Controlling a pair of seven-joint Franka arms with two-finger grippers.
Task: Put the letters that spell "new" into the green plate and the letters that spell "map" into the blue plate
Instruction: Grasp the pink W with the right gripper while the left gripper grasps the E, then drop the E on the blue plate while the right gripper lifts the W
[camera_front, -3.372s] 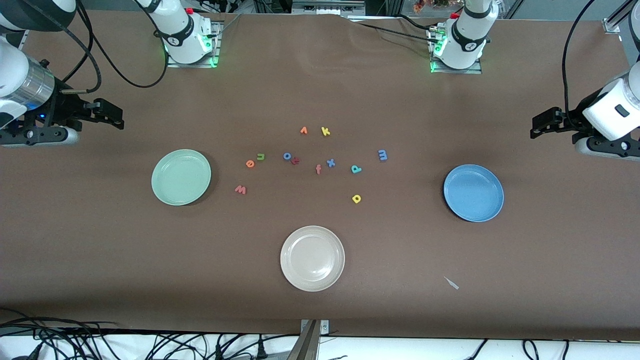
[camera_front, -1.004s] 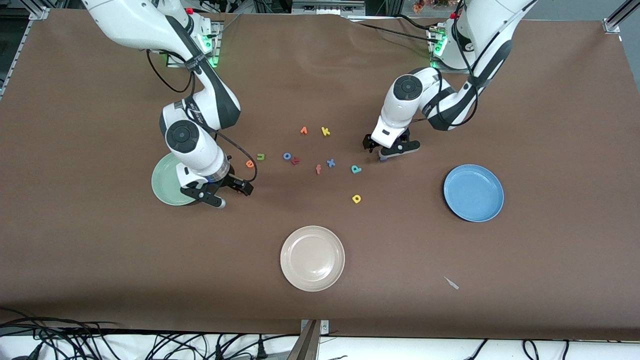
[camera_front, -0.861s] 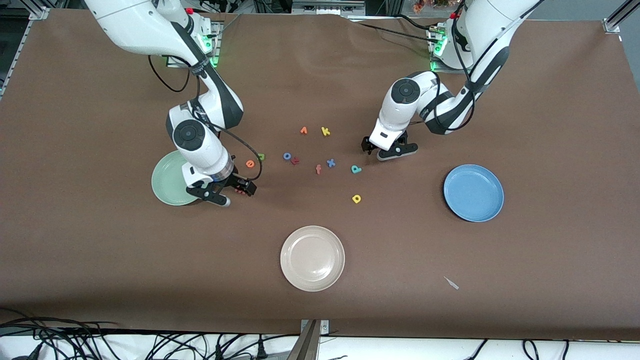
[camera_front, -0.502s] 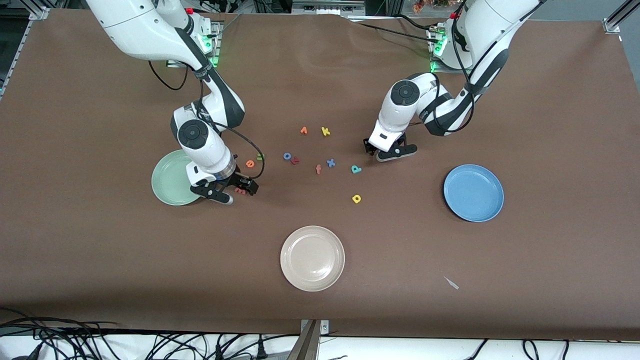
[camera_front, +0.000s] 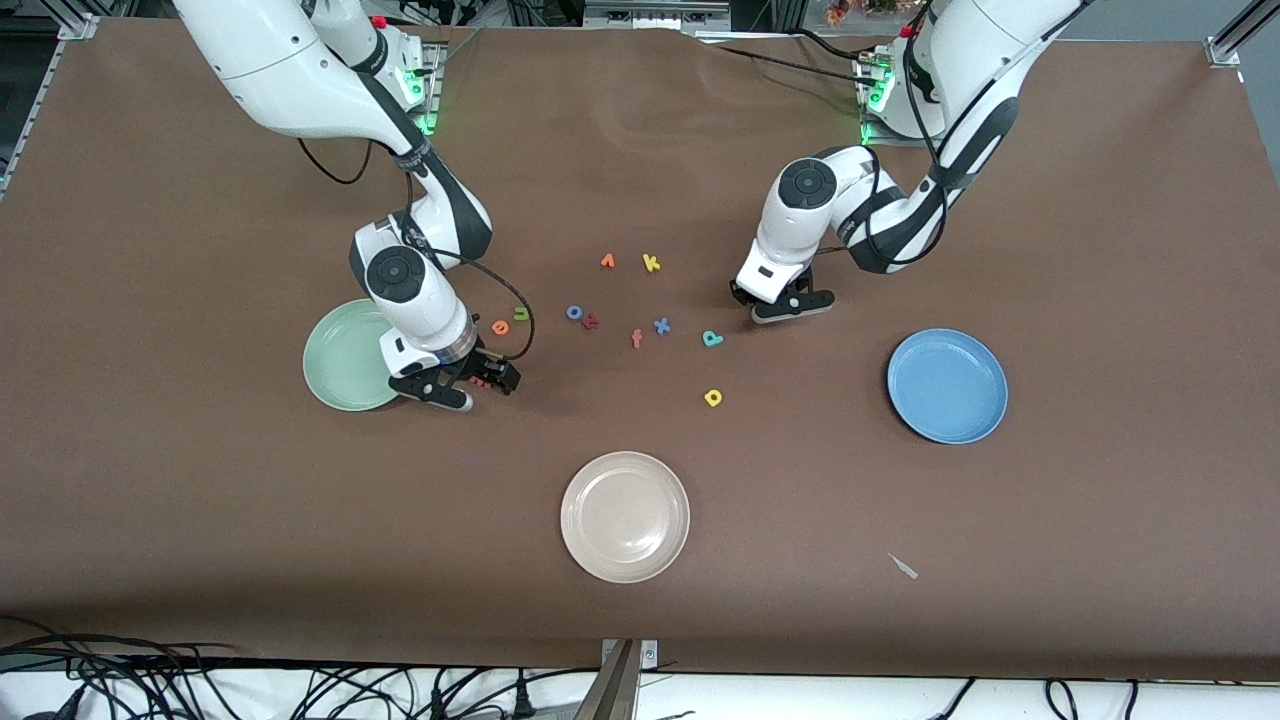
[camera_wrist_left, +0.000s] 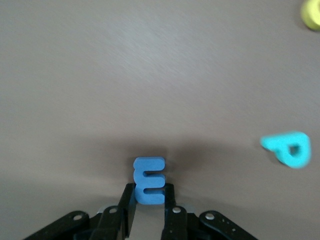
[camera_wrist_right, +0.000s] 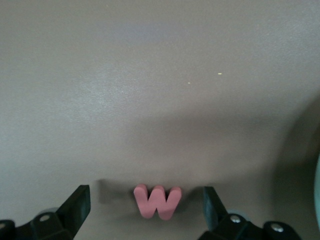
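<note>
My left gripper (camera_front: 778, 306) is down on the table and shut on the blue m (camera_wrist_left: 149, 181), which lies flat between its fingers (camera_wrist_left: 149, 189); the hand hides it in the front view. The teal p (camera_front: 711, 338) (camera_wrist_left: 290, 149) and yellow a (camera_front: 713, 398) (camera_wrist_left: 312, 12) lie nearer the front camera. My right gripper (camera_front: 472, 388) (camera_wrist_right: 146, 200) stands open beside the green plate (camera_front: 335, 360), with the salmon w (camera_wrist_right: 157, 201) lying flat between its fingers, touching neither. The orange e (camera_front: 500, 327) and green n (camera_front: 521, 314) lie just farther off. The blue plate (camera_front: 947, 386) sits toward the left arm's end.
A cream plate (camera_front: 625, 517) lies nearest the front camera. Spare letters sit mid-table: orange v (camera_front: 607, 261), yellow k (camera_front: 651, 263), blue o (camera_front: 574, 312), a red letter (camera_front: 591, 321), salmon f (camera_front: 636, 339), blue x (camera_front: 661, 325). A small pale scrap (camera_front: 903, 566) lies near the front edge.
Both arms came in from the table's ends. In the last second the left gripper shut on the m, and the right gripper shifted only slightly over the w.
</note>
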